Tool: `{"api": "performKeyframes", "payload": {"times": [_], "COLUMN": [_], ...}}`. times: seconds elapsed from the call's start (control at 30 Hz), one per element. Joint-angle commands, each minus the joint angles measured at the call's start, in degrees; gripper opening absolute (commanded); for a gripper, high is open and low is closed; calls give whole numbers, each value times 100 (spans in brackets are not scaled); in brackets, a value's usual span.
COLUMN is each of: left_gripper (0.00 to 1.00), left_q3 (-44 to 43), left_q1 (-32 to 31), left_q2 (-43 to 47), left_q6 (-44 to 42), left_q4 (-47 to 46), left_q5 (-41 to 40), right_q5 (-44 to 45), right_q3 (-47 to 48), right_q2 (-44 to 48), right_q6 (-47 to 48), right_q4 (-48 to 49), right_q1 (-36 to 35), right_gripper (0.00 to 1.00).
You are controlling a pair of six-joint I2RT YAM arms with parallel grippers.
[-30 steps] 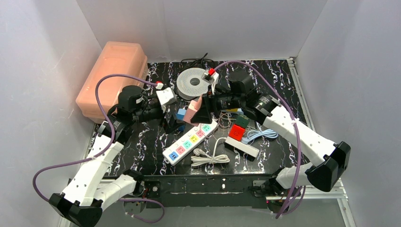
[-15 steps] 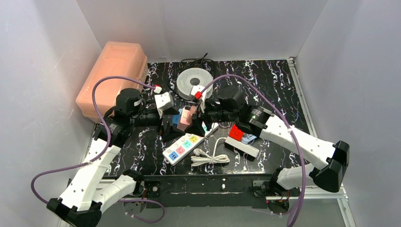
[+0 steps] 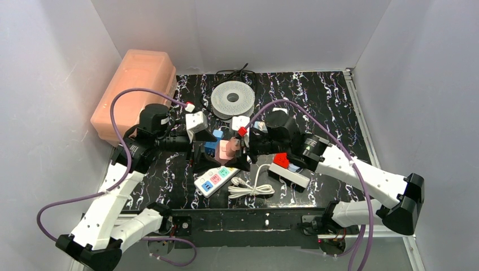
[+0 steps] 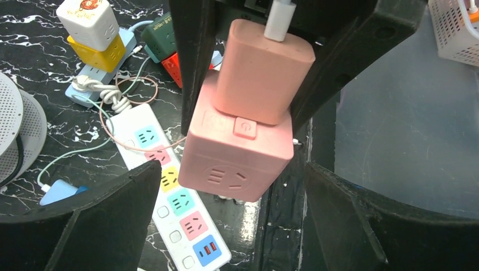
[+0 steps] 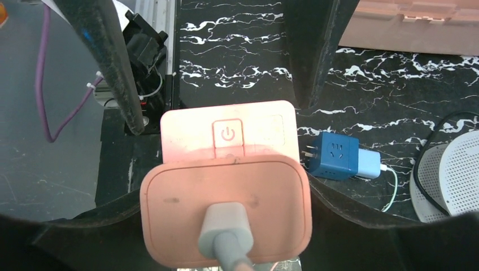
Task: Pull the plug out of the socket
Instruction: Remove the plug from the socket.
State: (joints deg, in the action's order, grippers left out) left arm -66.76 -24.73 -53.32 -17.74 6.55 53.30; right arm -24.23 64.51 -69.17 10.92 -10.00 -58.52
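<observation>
Operator: where is the pink plug [image 4: 262,70] sitting?
Spotter: pushed fully into the pink cube socket [image 4: 237,161], the pair held clear of the table [image 3: 327,96] near its middle, just above the white power strip [image 4: 169,209]. The right gripper [image 4: 245,107] is clamped on the plug's two sides
Operator: and the left gripper [image 4: 231,175]?
Spotter: jaws wide apart, one on each side of the cube, neither touching it
Operator: risk from here?
Spotter: I'd say a pull now only carries the cube along, since nothing anchors it. Closing off-centre could tilt the cube or press its power button [image 4: 245,127], and a skewed pull might jam the pins
</observation>
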Motion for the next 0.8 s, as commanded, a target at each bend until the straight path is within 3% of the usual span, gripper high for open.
{"api": "performKeyframes", "payload": {"times": [0.0,0.23,0.5,0.7,0.73,0.77], "left_gripper": [98,98,82,90,87,77], "left_q3": [-283,-170,-448,-396,-369,-357], "left_q1": [-14,-13,-14,-15,-14,-14], "left_q2": [5,-243,-475,-478,-466,-453], "left_q6": [-147,237,-508,-416,-434,-441], "left_q4": [218,47,1064,1090,1066,1027], "left_q5": [385,982,1169,1114,1069,1042], "right_q5": [-261,-919,-1127,-906,-886,-843], "right_q3": [719,1237,978,1090,1075,1085], "right_q2": [-267,-555,-317,-522,-538,-563], "right_q6": [-12,-332,-450,-657,-712,-725], "right_q4": [-440,-1022,-442,-141,-37,12], "right_q1": [-9,-12,-11,-18,-45,-80], "right_gripper": [1,1,1,1,1,1]}}
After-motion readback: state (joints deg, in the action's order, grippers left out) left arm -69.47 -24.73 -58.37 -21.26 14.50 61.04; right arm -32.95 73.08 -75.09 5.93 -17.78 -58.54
